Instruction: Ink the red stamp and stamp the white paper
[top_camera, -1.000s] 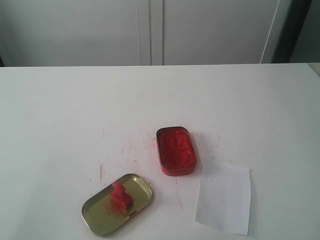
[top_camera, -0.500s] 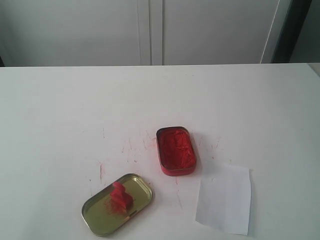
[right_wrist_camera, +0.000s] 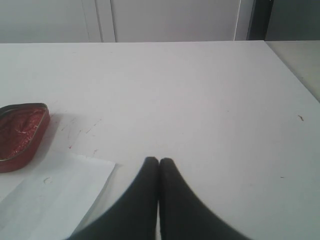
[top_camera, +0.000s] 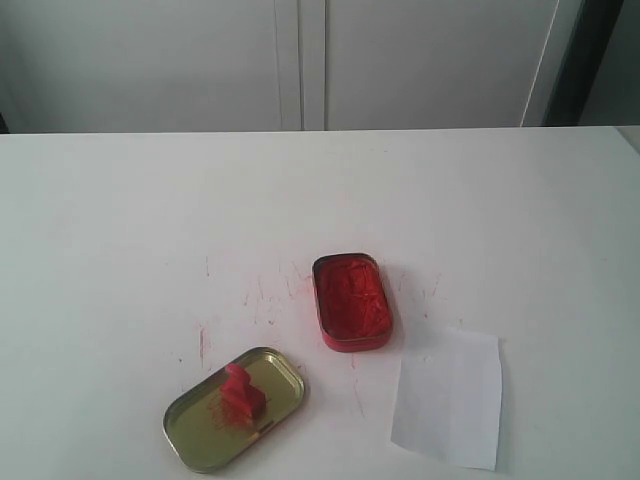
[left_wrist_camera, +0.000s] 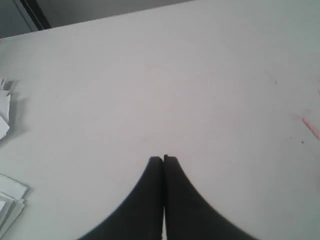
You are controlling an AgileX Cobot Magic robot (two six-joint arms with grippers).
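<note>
**Exterior view.** White surface, with pale cabinet doors behind it.
- The red stamp sat on the gold tin lid, towards the front left. Its exact attitude was too small to make out. Red smudges showed on the lid beside it.
- The red ink tin lay open, further back and to the right of the lid, apart from it.
- The white paper lay flat, with a small faint red mark on it, front right, near the tin's front corner but clear of it.
- Faint red marks were scattered over the surface between the tin and the lid.
- Neither hand fell within this view.

**Left wrist view.**
- The left hand had its two dark fingers pressed together with nothing between them. It was held over bare surface.
- White paper scraps were cut off at the frame's edge. This was the only view that showed them.
- A short red streak lay at the opposite edge.
- The stamp, lid, tin and sheet were all out of frame.

**Right wrist view.**
- The right hand was likewise closed and empty, fingers touching.
- The white paper lay just beside it, one part hidden behind the hand and another cut off by the frame.
- The red ink tin lay beyond the sheet, only partly in frame, with the textured ink surface visible.
- The stamp and lid were not shown.
</note>
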